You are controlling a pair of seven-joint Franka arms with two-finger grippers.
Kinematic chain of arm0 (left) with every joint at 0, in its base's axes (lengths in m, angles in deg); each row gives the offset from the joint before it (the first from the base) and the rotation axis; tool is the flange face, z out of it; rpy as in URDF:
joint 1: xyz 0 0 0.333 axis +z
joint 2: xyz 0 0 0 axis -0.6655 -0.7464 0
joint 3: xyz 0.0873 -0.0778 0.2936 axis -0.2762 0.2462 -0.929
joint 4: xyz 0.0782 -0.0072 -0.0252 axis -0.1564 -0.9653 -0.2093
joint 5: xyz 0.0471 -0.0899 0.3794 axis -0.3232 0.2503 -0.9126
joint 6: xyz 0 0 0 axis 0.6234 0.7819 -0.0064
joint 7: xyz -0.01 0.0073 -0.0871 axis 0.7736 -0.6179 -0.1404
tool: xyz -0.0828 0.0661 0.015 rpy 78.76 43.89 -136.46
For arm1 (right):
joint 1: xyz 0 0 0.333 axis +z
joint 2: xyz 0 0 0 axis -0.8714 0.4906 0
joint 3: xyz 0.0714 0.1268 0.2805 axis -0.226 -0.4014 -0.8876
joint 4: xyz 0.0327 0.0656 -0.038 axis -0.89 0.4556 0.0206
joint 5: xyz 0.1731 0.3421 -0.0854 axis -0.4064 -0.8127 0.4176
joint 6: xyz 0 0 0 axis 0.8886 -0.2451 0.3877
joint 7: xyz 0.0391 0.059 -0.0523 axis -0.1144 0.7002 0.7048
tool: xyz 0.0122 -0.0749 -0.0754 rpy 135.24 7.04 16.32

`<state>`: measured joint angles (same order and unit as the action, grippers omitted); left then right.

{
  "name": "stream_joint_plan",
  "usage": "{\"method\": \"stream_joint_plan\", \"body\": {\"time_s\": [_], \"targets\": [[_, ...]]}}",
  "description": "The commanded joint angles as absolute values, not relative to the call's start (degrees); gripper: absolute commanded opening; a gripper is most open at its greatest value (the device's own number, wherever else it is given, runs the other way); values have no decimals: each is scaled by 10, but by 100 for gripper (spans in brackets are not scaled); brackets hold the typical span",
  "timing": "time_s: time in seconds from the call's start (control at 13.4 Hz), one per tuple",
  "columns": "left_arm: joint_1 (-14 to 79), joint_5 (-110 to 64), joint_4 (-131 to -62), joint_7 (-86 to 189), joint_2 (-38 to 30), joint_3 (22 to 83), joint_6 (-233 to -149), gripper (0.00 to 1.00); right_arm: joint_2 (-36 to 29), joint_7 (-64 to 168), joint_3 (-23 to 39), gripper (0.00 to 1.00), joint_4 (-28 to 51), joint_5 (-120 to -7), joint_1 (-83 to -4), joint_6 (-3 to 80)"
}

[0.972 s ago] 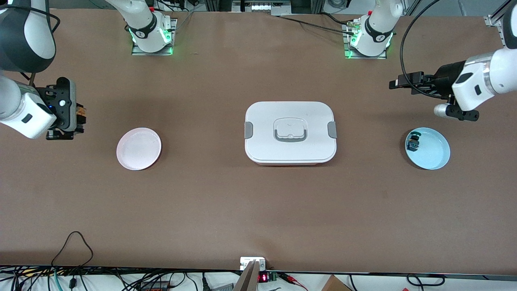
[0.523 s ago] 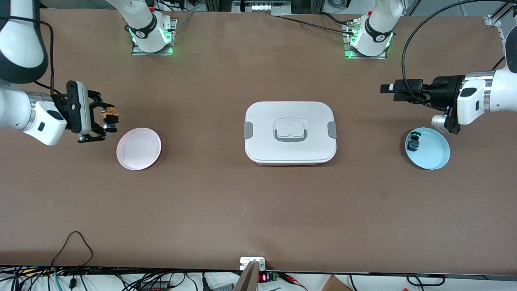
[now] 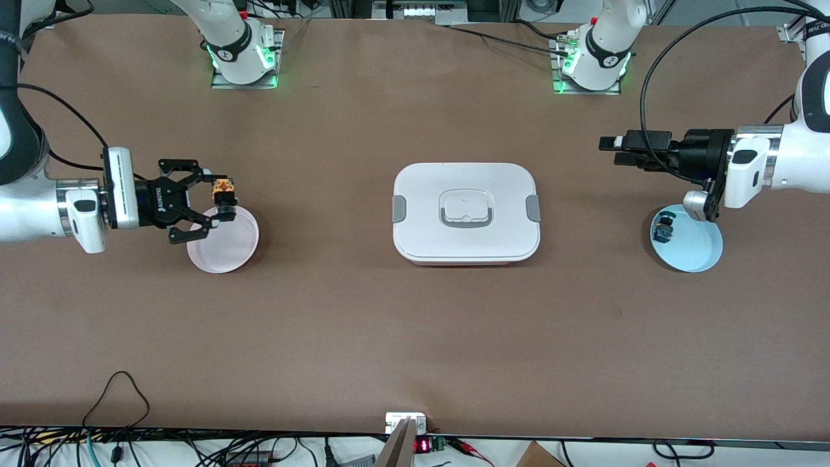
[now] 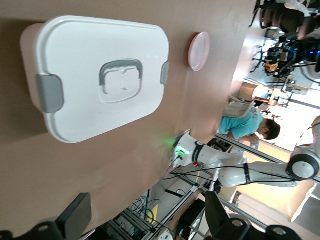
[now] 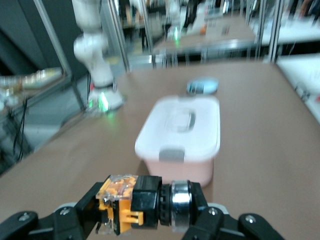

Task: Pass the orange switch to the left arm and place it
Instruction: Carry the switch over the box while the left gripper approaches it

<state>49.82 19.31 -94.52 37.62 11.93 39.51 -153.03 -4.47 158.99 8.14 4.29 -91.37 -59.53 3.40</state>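
My right gripper is shut on the orange switch, held sideways over the rim of a pink plate. In the right wrist view the switch lies across the gripper, orange cap at one fingertip and metal ring at the other. The white box sits mid-table and shows straight ahead in that view. My left gripper is open and empty over bare table at the left arm's end, pointing toward the box; its fingers stand wide apart.
A light-blue plate at the left arm's end holds a small black part with a green-blue cap. The pink plate also shows in the left wrist view. Cables hang along the table's near edge.
My right gripper has swung toward the box with the orange switch and now hangs over the pink plate's rim. My left gripper has crept toward the box and levelled out.
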Motion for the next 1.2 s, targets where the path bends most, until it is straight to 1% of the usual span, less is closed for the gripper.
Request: {"method": "stream_joint_plan", "body": {"time_s": [0.0,0.3,0.52,0.67,0.97,1.12], "targets": [[497,245,-956,356,108,394,-1541,100,-50,1638,77,0,89,-1023,-604,12],[479,324,-998,302,108,394,-1573,100,-44,1658,71,0,107,-1095,-595,-2],[454,407,-1012,291,103,394,-1588,100,-40,1660,70,0,113,-1148,-556,16],[446,467,-1012,290,87,394,-1588,100,-40,1658,69,1,113,-1178,-521,52],[435,514,-1012,281,63,395,-1588,100,-40,1648,69,1,115,-1246,-457,131],[417,530,-1013,269,53,395,-1588,100,-40,1643,69,1,112,-1292,-415,192]]}}
